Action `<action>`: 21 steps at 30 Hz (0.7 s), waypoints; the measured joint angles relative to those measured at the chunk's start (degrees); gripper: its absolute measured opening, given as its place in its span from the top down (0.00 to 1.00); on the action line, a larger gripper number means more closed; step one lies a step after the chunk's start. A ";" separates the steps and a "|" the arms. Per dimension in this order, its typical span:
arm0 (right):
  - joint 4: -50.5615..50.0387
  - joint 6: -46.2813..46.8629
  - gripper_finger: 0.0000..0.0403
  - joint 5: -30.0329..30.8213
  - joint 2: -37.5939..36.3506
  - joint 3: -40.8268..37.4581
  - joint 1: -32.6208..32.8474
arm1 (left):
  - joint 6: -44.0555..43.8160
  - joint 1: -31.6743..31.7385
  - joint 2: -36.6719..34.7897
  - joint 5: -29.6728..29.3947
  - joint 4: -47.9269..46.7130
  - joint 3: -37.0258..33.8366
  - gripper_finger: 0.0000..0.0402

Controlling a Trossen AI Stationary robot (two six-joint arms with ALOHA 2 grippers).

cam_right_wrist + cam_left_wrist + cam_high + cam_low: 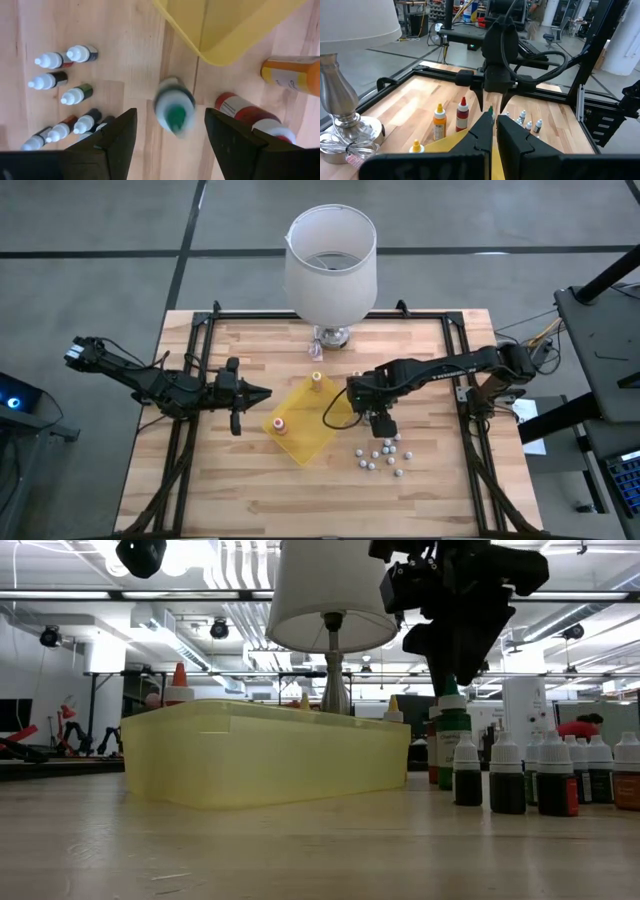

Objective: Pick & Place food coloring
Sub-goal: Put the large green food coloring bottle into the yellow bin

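green-capped bottle (174,111) blurred, orange bottle (292,75) cropped

Light wooden slatted table (250,480) with black frame rails along the edges. Standing on it: a lamp base (331,336) under a white shade at the far edge; a yellow plastic tray (305,442) near the middle; a cluster of small white-capped dropper bottles (380,457) just beside the tray; a green-capped bottle (174,110), a red bottle (250,116) and an orange bottle (292,75) close to the tray's corner.

White-shaded lamp (331,255) at table's (250,480) far edge; yellow tray (305,420) mid-table, orange and red bottles (280,425) by it
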 joint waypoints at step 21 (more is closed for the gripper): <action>2.52 -1.77 0.44 0.03 -0.11 -0.53 -0.01 | 0.02 0.00 0.00 0.00 0.00 0.00 1.00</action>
